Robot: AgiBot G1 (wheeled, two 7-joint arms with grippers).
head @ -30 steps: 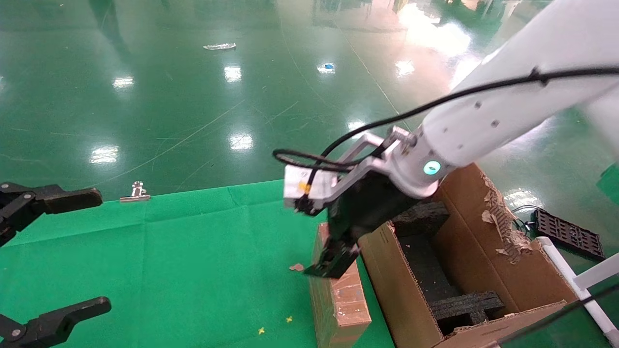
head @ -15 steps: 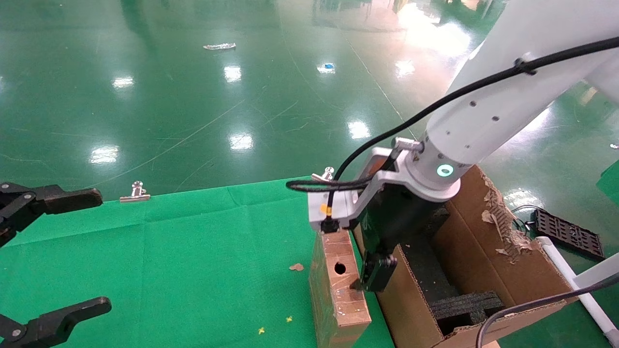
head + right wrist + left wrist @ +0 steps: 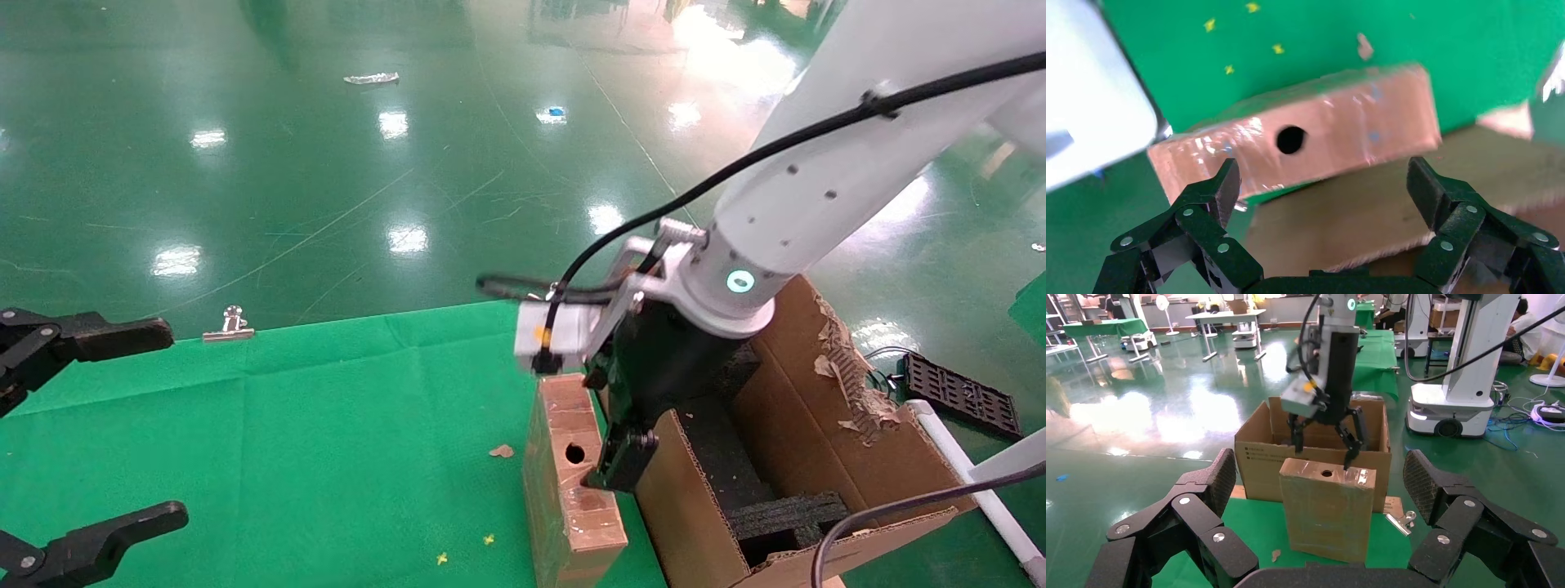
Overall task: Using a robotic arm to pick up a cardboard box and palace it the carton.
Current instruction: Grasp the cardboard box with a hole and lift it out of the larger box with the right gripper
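Beside the carton (image 3: 817,425), just clear of its near wall, the slim cardboard box (image 3: 572,474) stands on edge, long axis running toward the robot, directly beneath the right gripper (image 3: 1324,438), fingers spread along the carton-side edge of its holed top face, left gripper (image 3: 49,441) parked open.

My right gripper (image 3: 614,457) moves off the cardboard box (image 3: 572,482)'s far end and across its taped top toward the carton (image 3: 817,457). My fingers, spread apart, now hang over the box's carton-side edge, just past the round hole (image 3: 574,453). That hole was covered a second ago and is now exposed. In the last half second the wrist camera block (image 3: 556,331) lifts slightly off the box top.
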